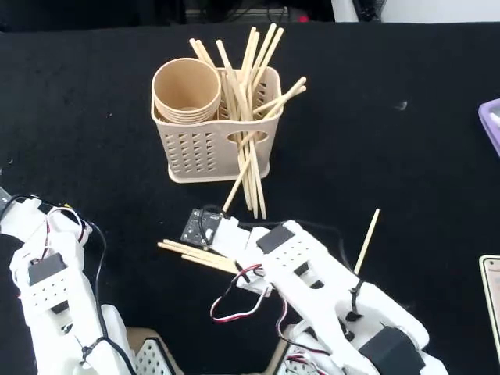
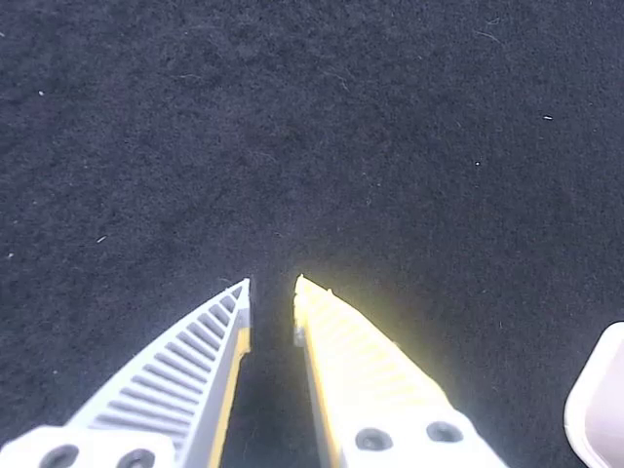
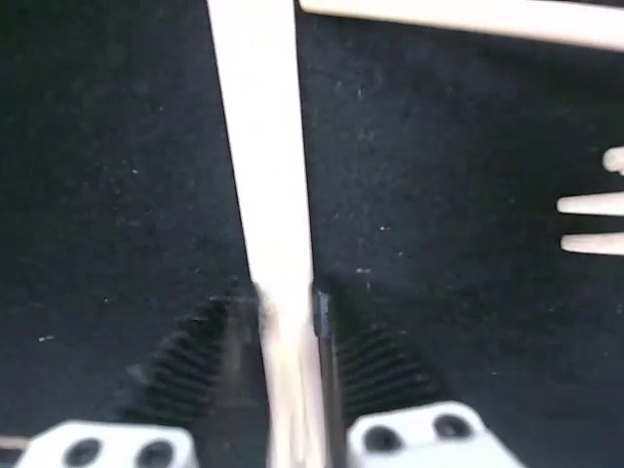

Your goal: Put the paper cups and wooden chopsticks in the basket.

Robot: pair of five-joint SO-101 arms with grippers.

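One basket (image 1: 205,148) stands on the far middle of the table. Its left compartment holds one nested stack of paper cups (image 1: 187,90). At least four rims show, but the exact number cannot be told. The right compartment bristles with roughly ten wooden chopsticks (image 1: 251,66), crossed too thickly for a sure count. About four more leaning sticks (image 1: 251,187) rest against the basket's near wall with their ends on the cloth.

A loose bundle (image 1: 191,252) of about three sticks lies flat near the middle. One lone stick (image 1: 367,241) lies well apart to the right.

There are two arms. The right arm (image 1: 312,269) reaches in from the near right to the right end of that bundle. The right gripper (image 3: 283,292) is closing on two chopsticks side by side, which run straight out from between its fingers. The left arm (image 1: 47,289) sits at the near left. The left gripper (image 2: 271,283) hangs over bare cloth with its fingers a narrow gap apart and nothing between them.

The table is covered with black cloth (image 1: 406,180). At the right edge a purple thing (image 1: 492,125) and, nearer, a pale-rimmed thing (image 1: 492,285) cut into view. Beyond the far edge the room is dark, with something white at the far right.
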